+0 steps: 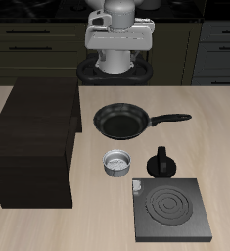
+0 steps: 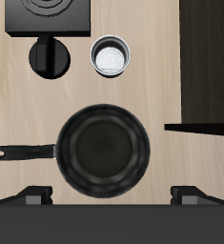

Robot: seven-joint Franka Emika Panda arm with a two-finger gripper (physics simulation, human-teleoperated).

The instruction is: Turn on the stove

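The stove (image 1: 170, 209) is a flat dark-grey square hotplate with coil rings, lying near the table's front edge. Its round black knob sits at the back edge. In the wrist view only an edge of the stove (image 2: 51, 14) shows. My gripper (image 1: 116, 61) hangs high at the back of the table, far from the stove. In the wrist view my gripper (image 2: 113, 195) is open, its fingertips (image 2: 32, 197) wide apart with nothing between them, above the frying pan.
A round black frying pan (image 1: 121, 121) (image 2: 104, 151) lies mid-table, handle pointing sideways. The stove's black knob (image 1: 162, 163) (image 2: 49, 57) and a small metal cup (image 1: 117, 162) (image 2: 111, 55) stand between pan and stove. A large dark-brown box (image 1: 33, 142) (image 2: 209, 67) fills one side.
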